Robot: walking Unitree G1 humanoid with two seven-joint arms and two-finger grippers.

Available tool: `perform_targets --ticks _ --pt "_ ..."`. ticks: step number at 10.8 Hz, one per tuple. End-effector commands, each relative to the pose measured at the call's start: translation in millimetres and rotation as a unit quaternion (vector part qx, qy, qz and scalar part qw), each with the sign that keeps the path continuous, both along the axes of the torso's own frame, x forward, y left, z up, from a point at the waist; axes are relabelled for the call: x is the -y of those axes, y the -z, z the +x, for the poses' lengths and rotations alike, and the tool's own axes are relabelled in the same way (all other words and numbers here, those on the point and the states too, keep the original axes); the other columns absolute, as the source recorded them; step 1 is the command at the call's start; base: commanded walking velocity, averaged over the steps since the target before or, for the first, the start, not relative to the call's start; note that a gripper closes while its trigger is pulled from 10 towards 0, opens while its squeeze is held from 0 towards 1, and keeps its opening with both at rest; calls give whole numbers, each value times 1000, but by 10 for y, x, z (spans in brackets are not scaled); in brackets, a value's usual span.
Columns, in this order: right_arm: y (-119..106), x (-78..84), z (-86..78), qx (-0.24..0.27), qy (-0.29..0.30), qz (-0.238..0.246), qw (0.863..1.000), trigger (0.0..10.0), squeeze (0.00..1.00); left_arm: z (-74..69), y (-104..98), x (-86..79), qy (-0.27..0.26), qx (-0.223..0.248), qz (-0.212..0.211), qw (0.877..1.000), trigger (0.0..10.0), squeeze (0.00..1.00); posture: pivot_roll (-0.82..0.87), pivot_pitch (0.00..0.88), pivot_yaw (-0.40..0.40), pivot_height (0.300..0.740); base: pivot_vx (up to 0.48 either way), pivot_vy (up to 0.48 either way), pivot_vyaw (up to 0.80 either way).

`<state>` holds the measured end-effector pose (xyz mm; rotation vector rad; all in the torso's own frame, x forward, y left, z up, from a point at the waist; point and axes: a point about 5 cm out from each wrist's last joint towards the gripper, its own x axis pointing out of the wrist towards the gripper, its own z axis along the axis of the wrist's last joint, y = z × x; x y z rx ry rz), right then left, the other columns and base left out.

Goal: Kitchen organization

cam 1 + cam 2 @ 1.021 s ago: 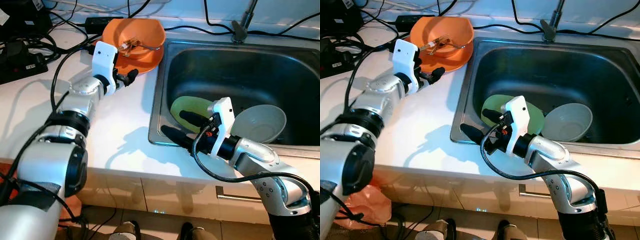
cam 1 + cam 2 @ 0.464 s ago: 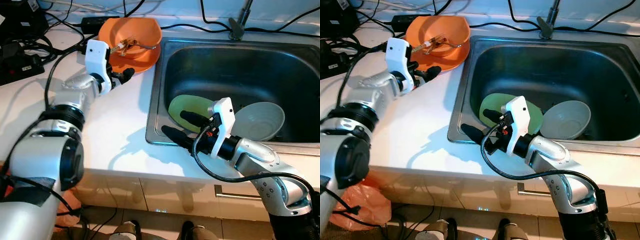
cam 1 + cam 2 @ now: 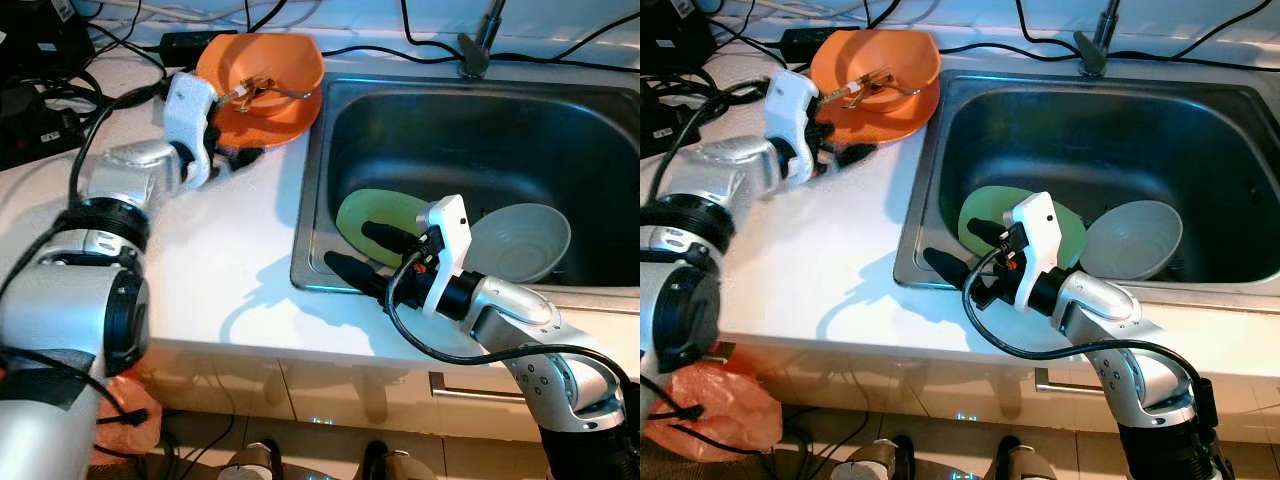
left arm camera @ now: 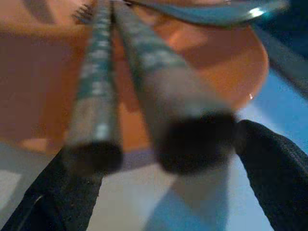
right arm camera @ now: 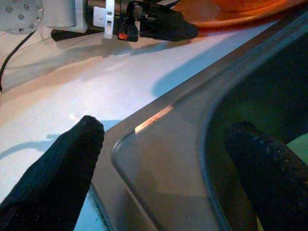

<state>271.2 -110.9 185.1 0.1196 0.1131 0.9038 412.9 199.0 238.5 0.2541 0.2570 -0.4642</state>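
Left pincer [image 3: 240,158] open around chopsticks [image 4: 130,62] at orange bowl [image 3: 262,75]; right pincer [image 3: 355,252] open

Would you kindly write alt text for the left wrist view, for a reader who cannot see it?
Close-up along the left gripper: two patterned chopsticks run between its black fingers toward an orange bowl on the white counter. A metal utensil lies across the bowl's far side; the image is blurred, so contact with the chopsticks is unclear.
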Motion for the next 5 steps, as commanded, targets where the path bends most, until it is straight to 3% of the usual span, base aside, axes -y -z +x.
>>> perform_targets --ticks 1,5 --pt "-14 -12 -28 3 -9 1 1000 10000 0 -63 240 -39 13 -64 28 998 10000 0 26 196 25 740 0 0 0" --pt "-19 -7 -23 5 -11 1 1000 10000 0 -112 221 -98 60 -94 50 993 10000 0 29 191 25 740 0 0 0"
